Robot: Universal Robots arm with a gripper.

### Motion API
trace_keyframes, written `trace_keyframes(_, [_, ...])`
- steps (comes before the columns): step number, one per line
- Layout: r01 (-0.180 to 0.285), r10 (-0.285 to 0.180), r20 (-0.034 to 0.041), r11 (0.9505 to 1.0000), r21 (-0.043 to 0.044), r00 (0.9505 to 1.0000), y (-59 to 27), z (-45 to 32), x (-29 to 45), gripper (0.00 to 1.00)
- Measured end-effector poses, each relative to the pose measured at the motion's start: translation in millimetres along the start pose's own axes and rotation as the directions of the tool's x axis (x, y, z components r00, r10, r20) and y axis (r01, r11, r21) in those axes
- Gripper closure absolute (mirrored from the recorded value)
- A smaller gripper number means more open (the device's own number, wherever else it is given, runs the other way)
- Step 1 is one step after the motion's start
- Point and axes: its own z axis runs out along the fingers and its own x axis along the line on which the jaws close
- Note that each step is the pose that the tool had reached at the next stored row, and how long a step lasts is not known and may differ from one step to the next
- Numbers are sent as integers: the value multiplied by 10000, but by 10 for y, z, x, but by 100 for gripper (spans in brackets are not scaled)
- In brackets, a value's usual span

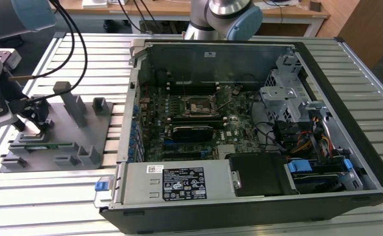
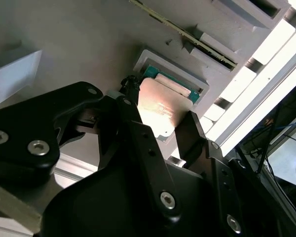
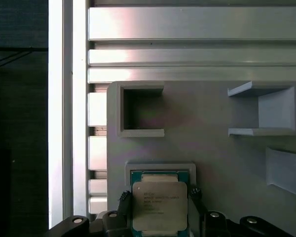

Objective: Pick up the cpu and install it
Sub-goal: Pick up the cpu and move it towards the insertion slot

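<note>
The cpu [image 3: 158,207], a small square chip with a silvery top and green edge, lies in a shallow recess of the grey plastic tray [image 1: 79,129] at the exterior view's left. My gripper [image 1: 34,129] is down over it. In both wrist views the black fingers [image 3: 124,200] press against two opposite sides of the cpu [image 2: 160,106], so the gripper [image 3: 159,197] looks shut on it. The chip still sits at its recess. The dark motherboard socket [image 1: 197,104] lies inside the open computer case [image 1: 349,64].
The tray carries upright grey holders [image 1: 70,101] and a thin green memory stick [image 2: 187,37] beside the cpu's recess. Everything rests on a slatted metal table [image 1: 47,196]. A second robot arm's base [image 1: 221,17] stands behind the case.
</note>
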Motion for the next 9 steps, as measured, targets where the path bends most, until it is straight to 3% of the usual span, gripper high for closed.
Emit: trace_keyframes(9, [0, 0, -3, 10000, 14, 10000, 0, -31, 0, 46])
